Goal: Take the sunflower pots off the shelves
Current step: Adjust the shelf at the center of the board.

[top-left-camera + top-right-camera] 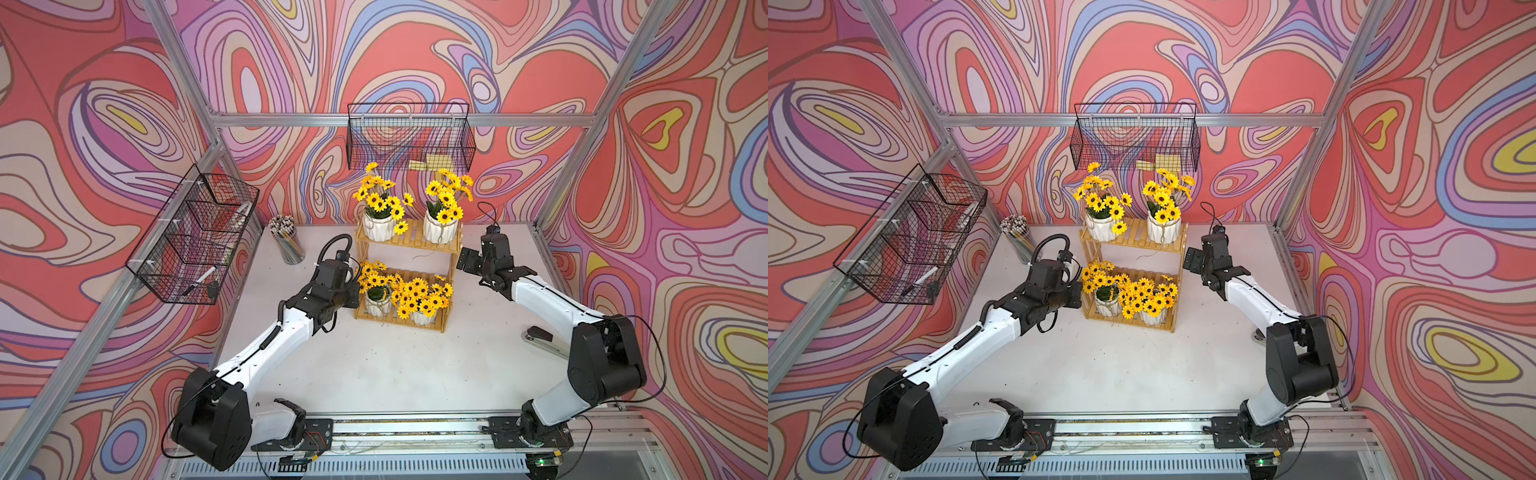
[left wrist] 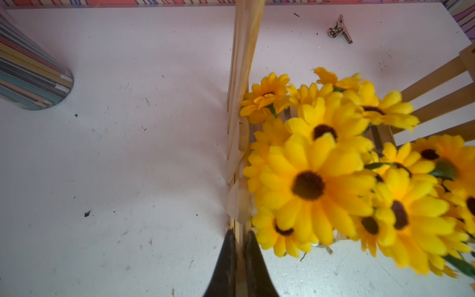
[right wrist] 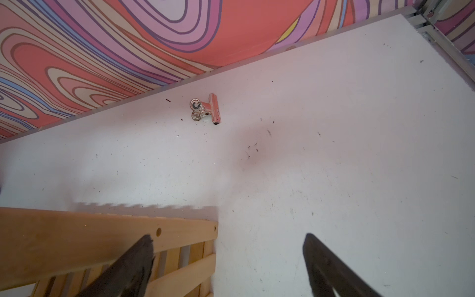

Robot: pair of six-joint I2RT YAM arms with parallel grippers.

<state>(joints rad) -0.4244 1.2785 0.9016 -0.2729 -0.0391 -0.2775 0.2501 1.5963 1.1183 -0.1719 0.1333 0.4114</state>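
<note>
A white table [image 1: 395,365], flecked with dark specks in the wrist views, sits inside an aluminium frame [image 1: 399,119] whose 3 walls [image 1: 415,50] carry swirling red, pink, lilac and blue lines. The shelves [image 1: 409,241] stand toward the back of the table, and all 4 sunflower pots are on them: 2 on the upper tier [image 1: 378,226] [image 1: 439,230] and 2 on the lower tier [image 1: 377,303] [image 1: 423,318]. The left gripper [image 2: 241,232] is at the rack's left side by the lower tier, its jaws drawn nearly together with a thin wooden side slat pinched between them. The right gripper [image 3: 228,237] is at the upper tier's right end, jaws wide apart and holding nothing. A clear cup of pencils [image 1: 289,245] stands left of the rack, and a metal clip [image 3: 207,109] lies behind it near the back wall. 1 black wire basket [image 1: 411,137] hangs on the back wall and another [image 1: 195,237] on the left wall
</note>
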